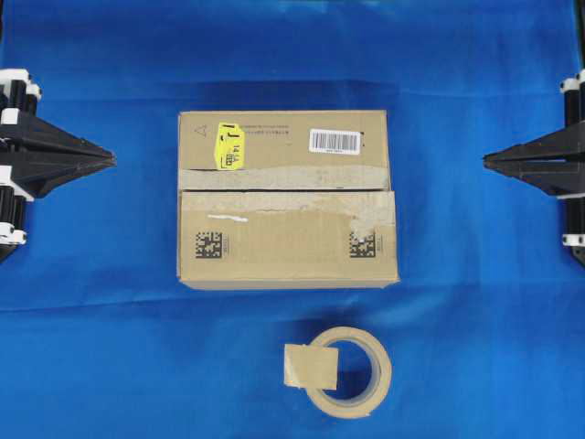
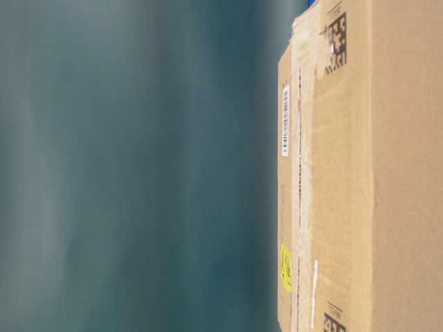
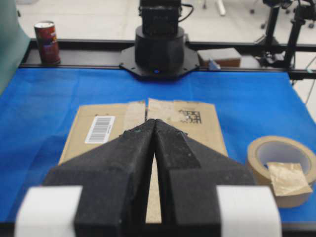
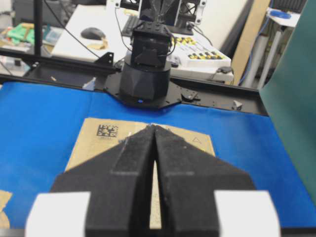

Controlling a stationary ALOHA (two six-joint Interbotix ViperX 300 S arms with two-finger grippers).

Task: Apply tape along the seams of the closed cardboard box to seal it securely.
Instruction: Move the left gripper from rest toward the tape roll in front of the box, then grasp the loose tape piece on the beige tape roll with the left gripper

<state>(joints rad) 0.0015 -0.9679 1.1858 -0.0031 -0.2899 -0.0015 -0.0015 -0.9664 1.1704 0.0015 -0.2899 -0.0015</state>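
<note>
Closed cardboard box point(image 1: 288, 198) on the blue cloth point(image 1: 91, 347), both grippers clenched on nothing, well apart from it.

Overhead: the seams point(image 1: 283, 190) cross the box's full width; the tape point(image 1: 311, 365) sits on the tape roll point(image 1: 352, 370) just below the box; left gripper point(image 1: 111, 160) and right gripper point(image 1: 486, 160) flank the box. Table-level: the box fills the right side, turned sideways. Left wrist: pinched fingertips point at the box, roll to its right, a can point(image 3: 47, 41) beyond it. Right wrist: tips together, box ahead.
</note>
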